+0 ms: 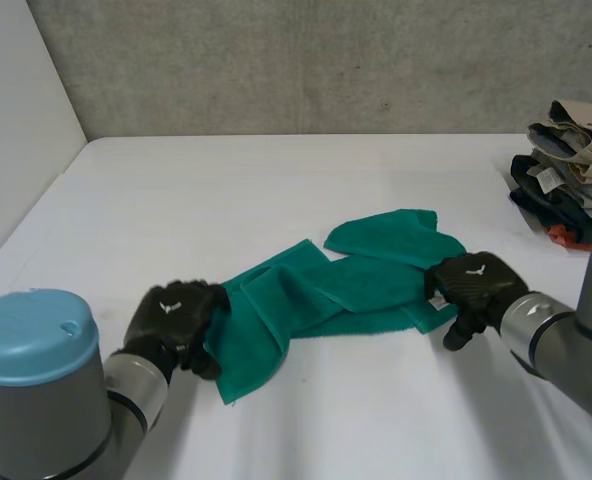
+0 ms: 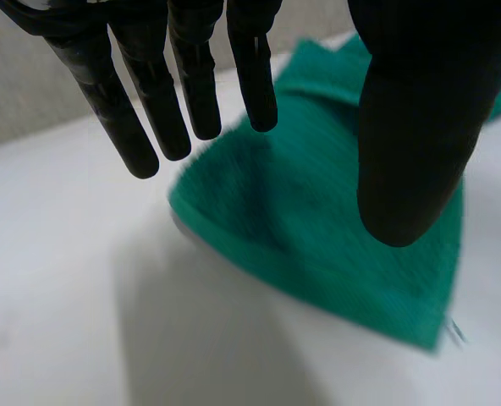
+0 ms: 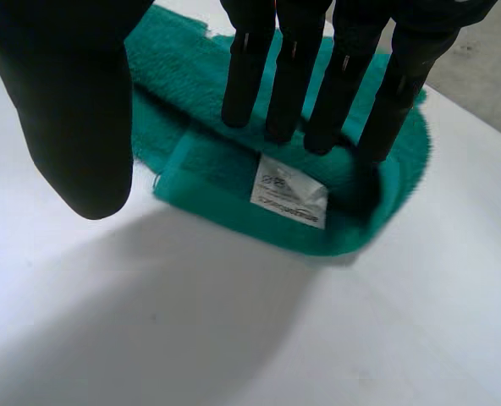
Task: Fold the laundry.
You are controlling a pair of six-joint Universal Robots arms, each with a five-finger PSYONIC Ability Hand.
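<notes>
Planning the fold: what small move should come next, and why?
The left hand and right hand are open at opposite ends of the rumpled towel, gripping nothing. Probably close both on it, so it can be pulled flat.

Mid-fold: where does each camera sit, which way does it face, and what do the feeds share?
Head view: behind and between the arms, looking down at the white table; both arms, left robot hand and right robot hand at opposite ends of the green towel.
Left wrist view: on that wrist, looking along the palm; straight fingers and thumb over one towel end.
Right wrist view: on that wrist, along the palm; straight fingers touch the towel by its white label.
Shared: all three show the towel.
</notes>
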